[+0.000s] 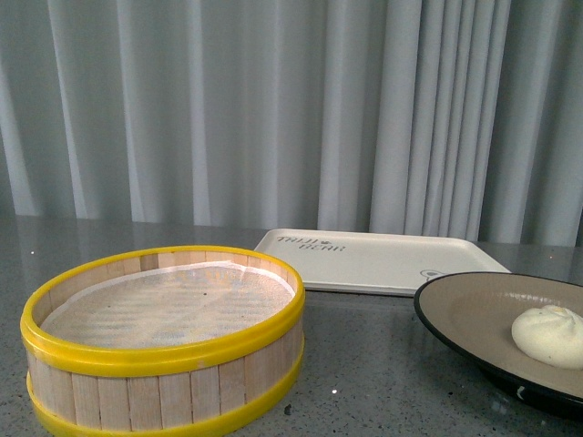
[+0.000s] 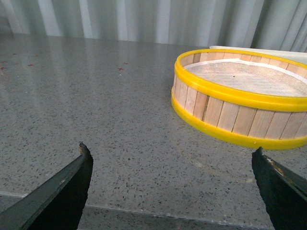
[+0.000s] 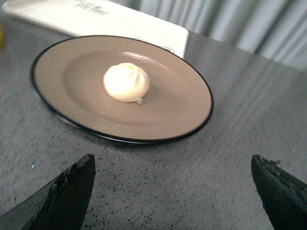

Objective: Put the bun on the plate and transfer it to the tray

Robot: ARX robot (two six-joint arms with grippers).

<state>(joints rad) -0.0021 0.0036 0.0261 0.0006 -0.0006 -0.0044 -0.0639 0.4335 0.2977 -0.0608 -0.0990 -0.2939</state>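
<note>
Well, at that moment the bun (image 3: 126, 82) sat on the plate (image 3: 72, 72), a little off the middle of its beige inside, pleated top up; the plate's black rim ran clear around it. From the front view the plate stood on the right of the speckled grey counter (image 2: 96, 96); the tray (image 1: 383, 259) lay flat behind it, its near edge just beside the plate's rim, though whether the two touched I could not tell. My right gripper (image 3: 172, 157) hung near the plate on the side away from the tray, its dark jaws spread wide and gripping nothing; the left gripper (image 2: 171, 149) was likewise parted and bare, low over the counter, with the yellow-rimmed steamer basket (image 2: 240, 120) near it. The basket stood on the left of the counter, apart from the plate, a pale liner showing inside; grey curtains (image 1: 273, 109) closed off the back.
</note>
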